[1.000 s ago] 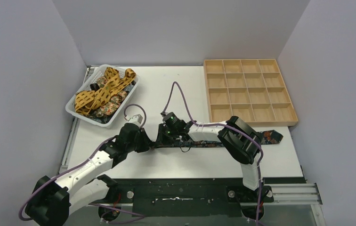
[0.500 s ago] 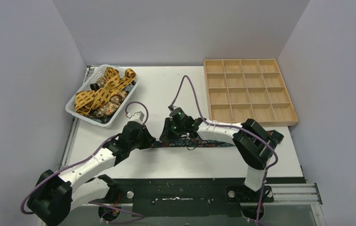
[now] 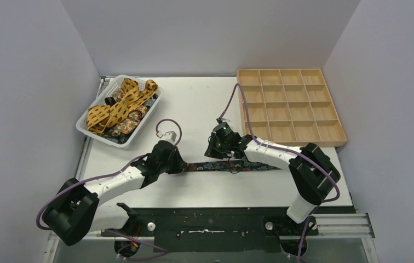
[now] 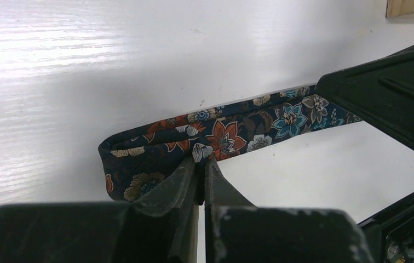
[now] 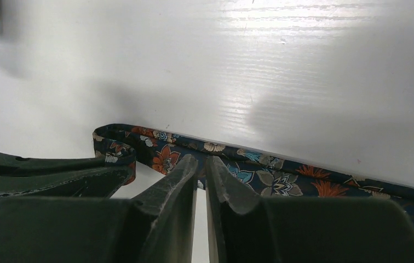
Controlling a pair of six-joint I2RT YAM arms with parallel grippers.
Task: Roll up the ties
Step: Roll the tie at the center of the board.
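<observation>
Top camera: fixed, high behind my bases, looking down on the whole surface (image 3: 199, 104). Wrist cameras: low, very close, sighting along left end effector (image 4: 200, 166) and right end effector (image 5: 201, 163). Both share one floral tie (image 5: 259, 175) fold.

A white slotted basket (image 3: 98, 135) sits at the far left of the white tabletop (image 3: 194, 104), skewed to its edges. A pale wooden tray (image 3: 291, 143) of sixteen square compartments lies at the far right, well apart from the basket. Plain grey walls (image 3: 210, 33) close three sides.
</observation>
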